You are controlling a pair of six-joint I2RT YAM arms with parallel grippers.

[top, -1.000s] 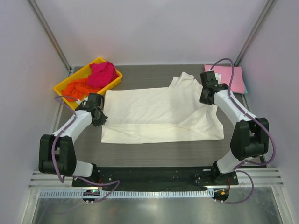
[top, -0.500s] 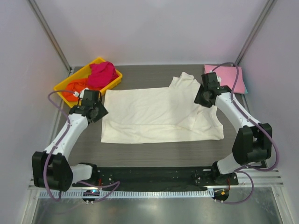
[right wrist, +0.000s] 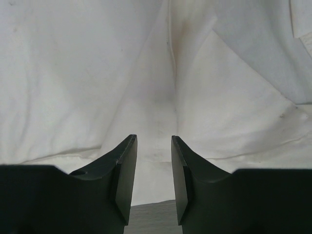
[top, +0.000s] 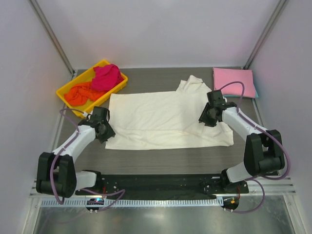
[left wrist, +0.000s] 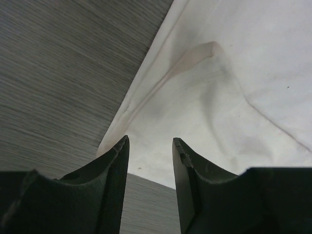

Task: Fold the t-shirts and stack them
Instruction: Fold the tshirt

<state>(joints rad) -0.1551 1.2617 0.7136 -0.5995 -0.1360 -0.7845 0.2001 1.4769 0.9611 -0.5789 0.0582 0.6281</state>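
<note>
The cream-white short-sleeved cotton t-shirt point(top: 165, 119) lies spread flat across the middle of the dark wood-grain counter point(top: 161, 158). Its hem is towards your left arm, and its collar and sleeves are towards your right. One sleeve is folded up at the far edge.

Your left tool point(top: 103, 130) sits low at the shirt's near-left corner. Its wrist view shows both black fingers point(left wrist: 117, 170) standing apart, with the cloth's corner and hem edge just beyond the tips and bare counter to the left and at the bottom. You cannot tell from these views whether the tips touch the fabric.

Your right tool point(top: 206, 117) is over the shirt's right part, near the sleeve end. Its fingers point(right wrist: 127, 170) are also spread, with nothing between them. Creased white cloth fills the view ahead, and a strip of counter shows at the bottom.

At the far left, the yellow plastic tray point(top: 65, 99) holds a crumpled magenta shirt point(top: 107, 77) and a crumpled orange shirt point(top: 80, 92). At the far right corner, a folded pink shirt point(top: 234, 82) lies flat, apart from the white one.
</note>
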